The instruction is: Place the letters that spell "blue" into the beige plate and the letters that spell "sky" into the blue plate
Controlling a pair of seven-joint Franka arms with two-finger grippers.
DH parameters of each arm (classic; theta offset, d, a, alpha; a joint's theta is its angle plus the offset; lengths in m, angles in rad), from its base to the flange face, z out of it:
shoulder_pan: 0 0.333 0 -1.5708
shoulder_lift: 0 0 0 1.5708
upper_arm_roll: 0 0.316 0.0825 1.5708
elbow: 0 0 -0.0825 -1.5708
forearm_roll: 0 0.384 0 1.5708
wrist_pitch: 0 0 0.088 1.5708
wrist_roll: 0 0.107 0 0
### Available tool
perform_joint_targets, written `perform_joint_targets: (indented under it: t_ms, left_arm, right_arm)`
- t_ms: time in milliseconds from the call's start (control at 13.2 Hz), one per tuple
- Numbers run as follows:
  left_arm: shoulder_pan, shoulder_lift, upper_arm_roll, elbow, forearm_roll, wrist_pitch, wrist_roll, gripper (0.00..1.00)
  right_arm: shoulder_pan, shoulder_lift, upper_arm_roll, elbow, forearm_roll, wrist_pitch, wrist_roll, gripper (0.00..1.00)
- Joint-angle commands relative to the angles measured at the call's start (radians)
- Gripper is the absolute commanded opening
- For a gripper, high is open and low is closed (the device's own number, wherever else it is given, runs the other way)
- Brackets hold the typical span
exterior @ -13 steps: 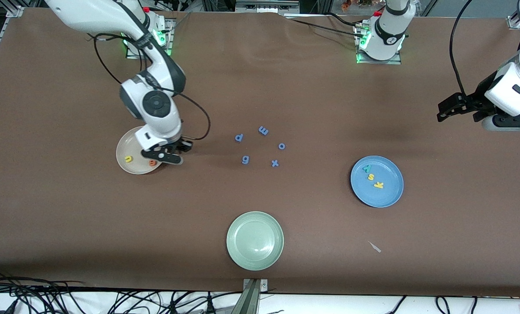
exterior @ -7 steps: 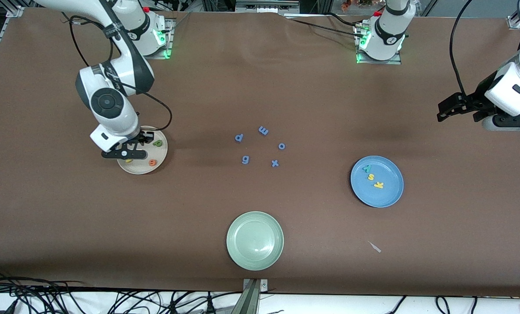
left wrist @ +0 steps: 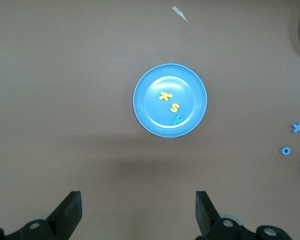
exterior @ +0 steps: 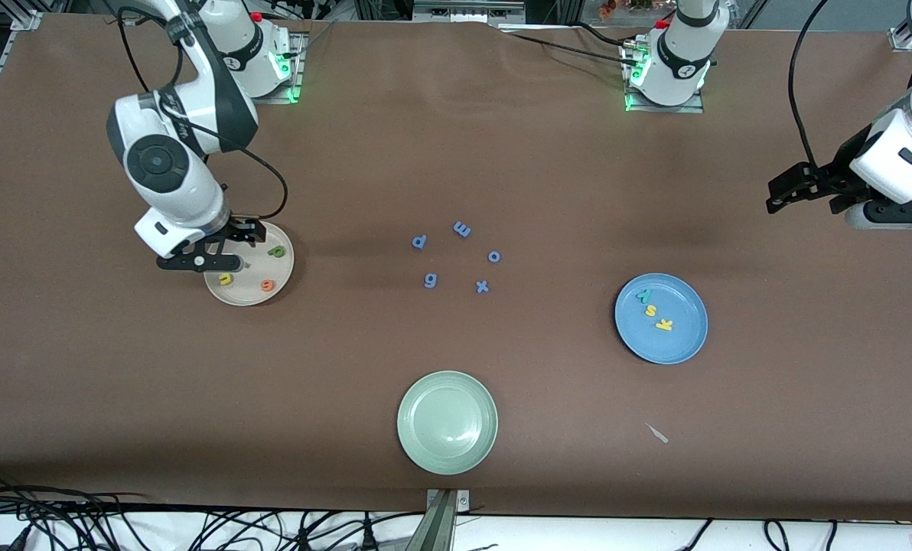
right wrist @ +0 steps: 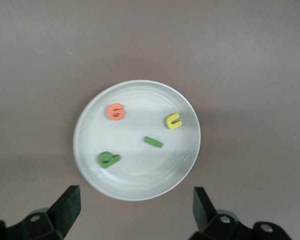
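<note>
The beige plate [exterior: 251,295] [right wrist: 140,172] holds the orange "e" [exterior: 267,286] [right wrist: 116,111], green "b" [exterior: 276,250] [right wrist: 109,159], yellow "u" [exterior: 226,279] [right wrist: 174,121] and thin green "l" [right wrist: 153,142]. My right gripper [exterior: 210,257] [right wrist: 136,205] hangs open and empty over the plate's edge. The blue plate [exterior: 682,344] [left wrist: 192,87] holds the teal "y" [exterior: 643,295] [left wrist: 178,119], yellow "s" [exterior: 650,310] [left wrist: 174,107] and yellow "k" [exterior: 663,324] [left wrist: 165,96]. My left gripper [exterior: 779,196] [left wrist: 138,210] waits open, high over the left arm's end of the table.
Several blue-purple letters [exterior: 456,256] [left wrist: 290,150] lie loose mid-table between the two plates. A pale green plate [exterior: 447,421] sits nearer the front camera. A small pale scrap [exterior: 657,433] [left wrist: 180,13] lies nearer the camera than the blue plate.
My right gripper has swung across the beige plate toward the right arm's end of the table and lifted, uncovering the green "b". The left arm has not moved.
</note>
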State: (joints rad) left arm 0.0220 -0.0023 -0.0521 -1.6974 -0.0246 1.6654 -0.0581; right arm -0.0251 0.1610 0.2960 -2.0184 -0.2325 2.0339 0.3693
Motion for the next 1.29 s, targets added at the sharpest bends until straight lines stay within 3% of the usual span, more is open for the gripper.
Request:
perform_joint_targets:
  t_ms: [0, 227, 454, 605, 908, 1211]
  left_arm:
    - [-0.001, 0.016, -0.003, 0.038, -0.006, -0.024, -0.003, 1.00]
    - [0.003, 0.018, -0.002, 0.041, -0.006, -0.023, -0.002, 1.00]
    - [0.003, 0.039, 0.001, 0.077, 0.002, -0.023, -0.002, 1.00]
    - [0.001, 0.041, 0.001, 0.085, 0.002, -0.023, -0.003, 1.00]
    - [-0.001, 0.042, 0.001, 0.085, 0.002, -0.023, -0.003, 1.00]
    - [-0.001, 0.041, 0.001, 0.085, 0.002, -0.023, -0.003, 1.00]
  right_arm:
    - [-0.001, -0.035, 0.011, 0.169, 0.119, -0.179, -0.085, 0.99]
    - [-0.001, -0.056, -0.012, 0.314, 0.192, -0.343, -0.165, 0.99]
    - [0.014, -0.145, -0.160, 0.320, 0.289, -0.412, -0.312, 0.99]
    - [0.094, -0.164, -0.268, 0.328, 0.288, -0.451, -0.346, 0.99]
    - [0.093, -0.107, -0.271, 0.461, 0.285, -0.558, -0.339, 1.00]
    - [0.099, -0.097, -0.271, 0.484, 0.282, -0.570, -0.336, 1.00]
